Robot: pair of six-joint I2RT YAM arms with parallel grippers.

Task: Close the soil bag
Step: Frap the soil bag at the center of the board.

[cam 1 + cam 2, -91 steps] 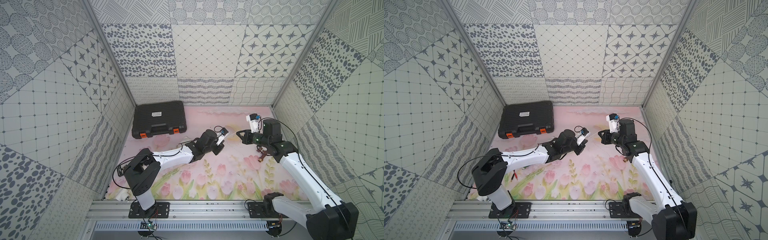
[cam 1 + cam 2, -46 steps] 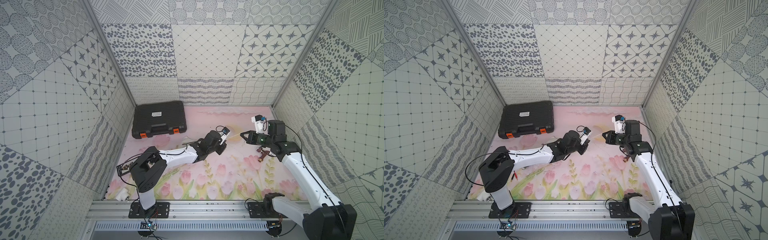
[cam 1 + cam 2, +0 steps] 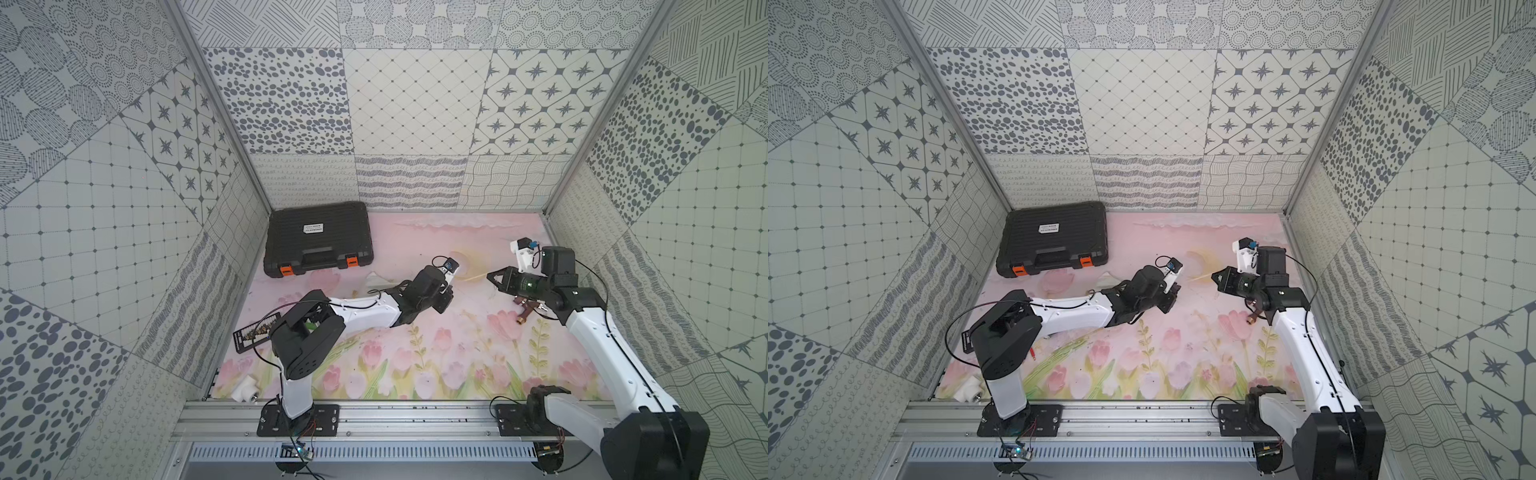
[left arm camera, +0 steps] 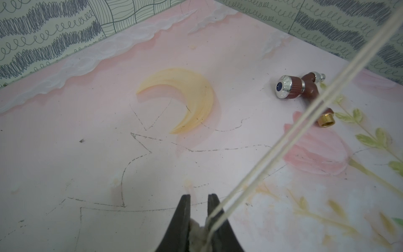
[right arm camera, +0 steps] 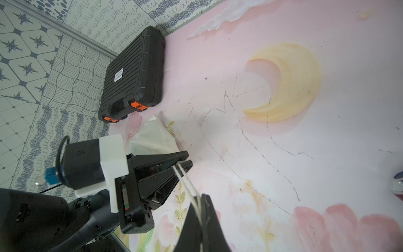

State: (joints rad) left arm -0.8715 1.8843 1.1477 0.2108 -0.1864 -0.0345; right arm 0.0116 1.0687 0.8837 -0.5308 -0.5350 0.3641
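Where its jaws press together, the right hand [image 5: 201, 197] pinches the two taut cords [image 5: 185, 179]. They run to the left hand [image 5: 190, 158], whose jaws stand narrowly parted at the mouth of the soil bag [image 5: 152, 135]; whether it grips, I cannot tell. The bag lies on the bench [image 5: 327, 152] near the black case [image 5: 133, 76].

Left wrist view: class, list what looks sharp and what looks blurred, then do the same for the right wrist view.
Left wrist view: cream cords blur near the lens, brown tap sharp. Right wrist view: black case sharp, right gripper a dark, soft silhouette.
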